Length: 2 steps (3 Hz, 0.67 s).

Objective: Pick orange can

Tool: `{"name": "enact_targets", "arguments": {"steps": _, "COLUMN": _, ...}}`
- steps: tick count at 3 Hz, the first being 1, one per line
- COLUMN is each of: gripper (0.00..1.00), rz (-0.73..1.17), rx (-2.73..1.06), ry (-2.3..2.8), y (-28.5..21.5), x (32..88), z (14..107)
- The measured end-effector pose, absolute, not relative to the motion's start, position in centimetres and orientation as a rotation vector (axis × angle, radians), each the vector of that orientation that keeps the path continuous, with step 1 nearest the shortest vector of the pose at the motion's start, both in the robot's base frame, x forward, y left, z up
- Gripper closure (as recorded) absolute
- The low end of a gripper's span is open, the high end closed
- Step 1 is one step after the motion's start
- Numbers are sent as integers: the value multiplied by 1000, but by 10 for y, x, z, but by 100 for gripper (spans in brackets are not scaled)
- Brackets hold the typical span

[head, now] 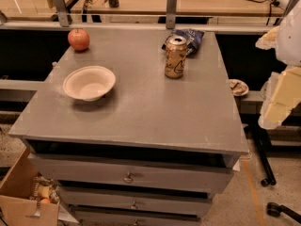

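Observation:
The orange can (175, 57) stands upright on the grey cabinet top (141, 107), toward the back and right of centre, with dark script on its golden side and a silver top. My gripper (275, 69) hangs at the right edge of the view, off the table's right side and well right of the can. Its cream fingers (278, 100) are spread apart and hold nothing. Part of the gripper is cut off by the frame edge.
A dark blue snack bag (189, 36) lies just behind the can, touching or nearly touching it. A red apple (78, 39) sits at the back left. A white bowl (89, 83) sits left of centre. A cardboard box (23, 197) stands on the floor at lower left.

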<state>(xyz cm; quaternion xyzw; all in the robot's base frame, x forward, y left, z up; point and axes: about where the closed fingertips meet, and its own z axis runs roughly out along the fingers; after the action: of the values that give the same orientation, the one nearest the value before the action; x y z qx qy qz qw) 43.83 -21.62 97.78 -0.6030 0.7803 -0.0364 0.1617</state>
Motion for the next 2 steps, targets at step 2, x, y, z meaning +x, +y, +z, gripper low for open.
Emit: {"name": "enact_targets", "arguments": {"steps": 2, "gripper": 0, "rz": -64, "rx": -1603, "ry": 2156, "y": -205, "x": 473, "z": 980}}
